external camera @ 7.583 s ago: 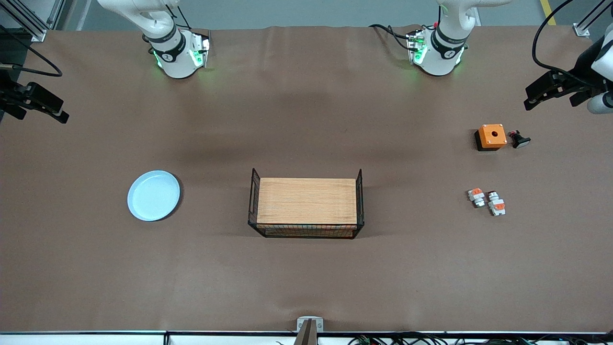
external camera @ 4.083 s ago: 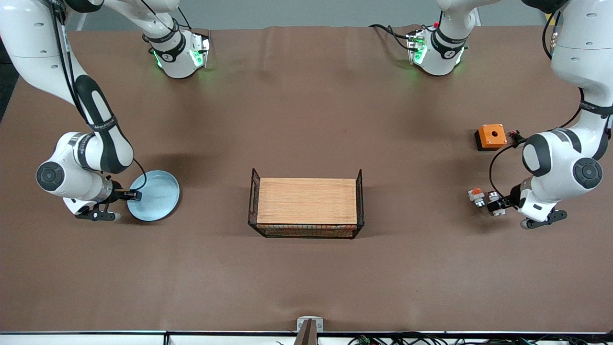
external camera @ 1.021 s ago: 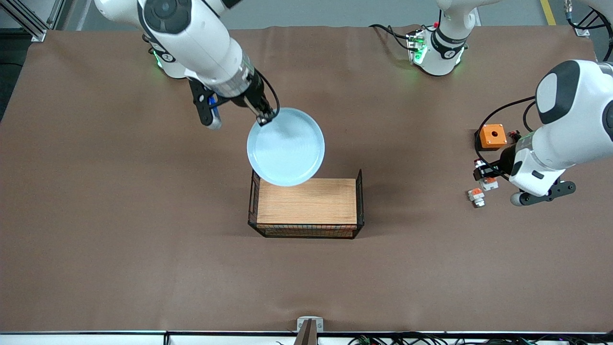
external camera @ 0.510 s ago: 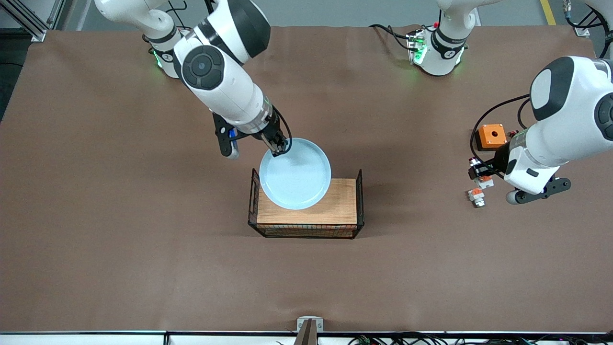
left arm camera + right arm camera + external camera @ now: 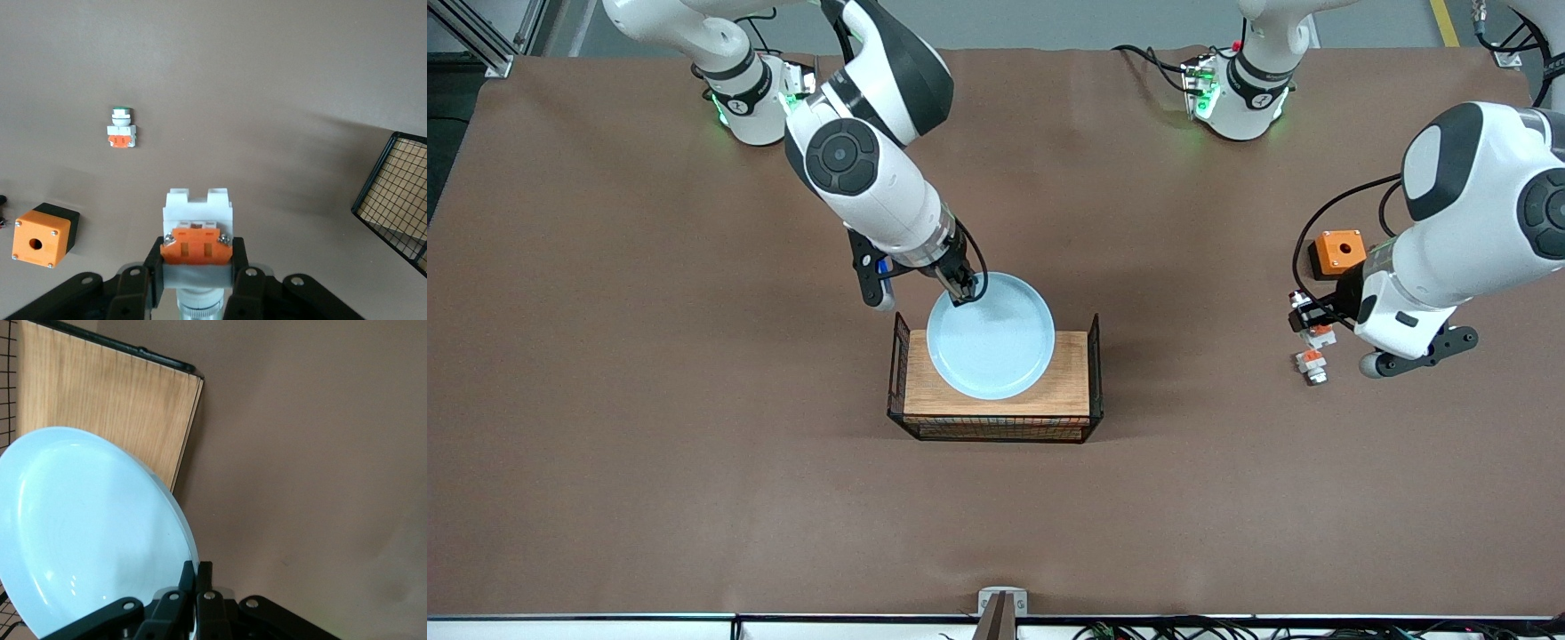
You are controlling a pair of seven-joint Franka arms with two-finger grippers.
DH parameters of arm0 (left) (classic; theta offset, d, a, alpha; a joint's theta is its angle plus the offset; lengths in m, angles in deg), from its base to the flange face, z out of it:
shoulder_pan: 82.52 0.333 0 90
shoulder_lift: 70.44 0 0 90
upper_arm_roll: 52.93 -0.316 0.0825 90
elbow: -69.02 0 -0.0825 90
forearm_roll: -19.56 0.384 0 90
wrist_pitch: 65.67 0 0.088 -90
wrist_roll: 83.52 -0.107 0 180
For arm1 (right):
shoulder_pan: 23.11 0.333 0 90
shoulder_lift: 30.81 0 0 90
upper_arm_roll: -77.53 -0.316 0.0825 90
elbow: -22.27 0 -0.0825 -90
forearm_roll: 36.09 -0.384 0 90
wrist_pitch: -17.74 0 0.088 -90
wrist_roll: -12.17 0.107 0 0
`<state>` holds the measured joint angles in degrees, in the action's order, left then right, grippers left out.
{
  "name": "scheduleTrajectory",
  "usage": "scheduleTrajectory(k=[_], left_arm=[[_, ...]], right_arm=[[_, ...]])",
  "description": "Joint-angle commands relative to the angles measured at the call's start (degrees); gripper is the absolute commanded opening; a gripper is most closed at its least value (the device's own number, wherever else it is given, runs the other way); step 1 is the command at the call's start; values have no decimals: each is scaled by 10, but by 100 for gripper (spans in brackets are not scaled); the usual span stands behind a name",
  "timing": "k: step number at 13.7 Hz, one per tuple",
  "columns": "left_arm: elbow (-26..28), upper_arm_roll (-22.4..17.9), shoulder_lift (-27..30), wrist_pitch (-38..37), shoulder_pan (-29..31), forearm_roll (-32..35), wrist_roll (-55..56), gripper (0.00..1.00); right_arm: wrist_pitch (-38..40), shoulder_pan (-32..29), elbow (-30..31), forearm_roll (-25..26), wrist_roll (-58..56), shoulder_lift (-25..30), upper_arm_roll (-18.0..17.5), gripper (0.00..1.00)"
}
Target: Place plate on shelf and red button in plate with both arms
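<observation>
Overhead, brown table: right gripper pinches the round pale blue plate above the wooden-topped wire basket; left gripper clamps the white, orange-patched red button.

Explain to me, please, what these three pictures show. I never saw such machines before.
Two white robot arms work at a brown table. Each ends in a two-finger pincer. The large picture comes from a high camera facing the robots. The other two come from cameras on the arms' wrists.

The right pincer is shut on the rim of a pale blue plate, over the wooden-topped wire basket. The left pincer is shut on the red button, a white piece with an orange-red patch, above the table. Beneath it lies a shorter white-and-orange block. An orange square box with a hole stands nearby.
</observation>
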<state>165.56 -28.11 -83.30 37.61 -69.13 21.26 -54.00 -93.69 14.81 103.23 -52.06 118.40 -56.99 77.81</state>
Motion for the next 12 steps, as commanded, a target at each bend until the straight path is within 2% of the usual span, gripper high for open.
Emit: scheduleTrajectory(k=[1,8,11,12], left_arm=[[-1,9,2,-6,1,-10,18,0],[-9,11,-10,4,-7,-36,26,0],[-44,11,-37,-1,-20,-64,103,0],[-45,11,-37,0,-32,-66,110,0]], right_arm=[[-9,16,-13,5,11,-21,5,0],[-53,17,-13,7,8,-51,6,1],[-53,16,-13,14,5,-57,6,2],[-53,16,-13,15,7,-59,6,14]])
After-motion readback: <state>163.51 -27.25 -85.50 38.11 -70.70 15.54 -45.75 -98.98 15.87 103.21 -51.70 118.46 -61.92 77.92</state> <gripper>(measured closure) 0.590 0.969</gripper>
